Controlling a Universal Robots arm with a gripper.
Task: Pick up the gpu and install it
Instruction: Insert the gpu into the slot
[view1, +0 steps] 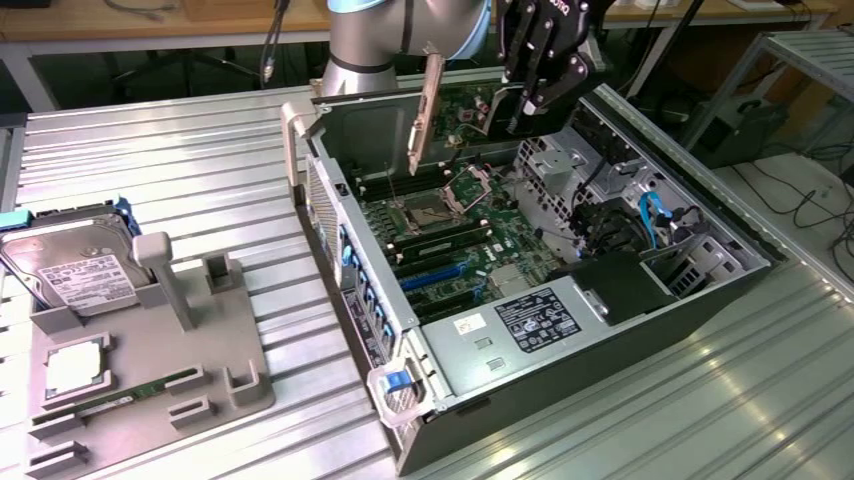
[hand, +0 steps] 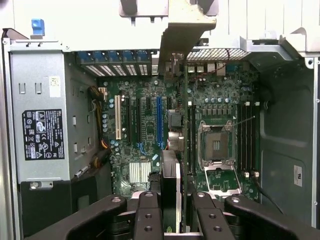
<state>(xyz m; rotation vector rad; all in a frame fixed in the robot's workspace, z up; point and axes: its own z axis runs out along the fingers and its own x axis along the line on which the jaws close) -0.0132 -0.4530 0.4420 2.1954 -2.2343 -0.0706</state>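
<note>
First, exterior view: the hand (view1: 538, 98) grasps the gpu (view1: 461, 110) above the open case (view1: 601, 390) on the table (view1: 160, 150). The card stands on edge, its long axis running from the hand to the silver bracket (view1: 426, 112) at the exterior view's left. One hard drive (view1: 74, 268) carries a white label, print unreadable.

Wrist view: the hand (hand: 177, 202) clamps the gpu (hand: 171, 182), seen edge-on over the motherboard (hand: 145, 125). The board has one blue slot (hand: 159, 120) and one white slot (hand: 118, 117). The power supply label (hand: 42, 134) is illegible.
</note>
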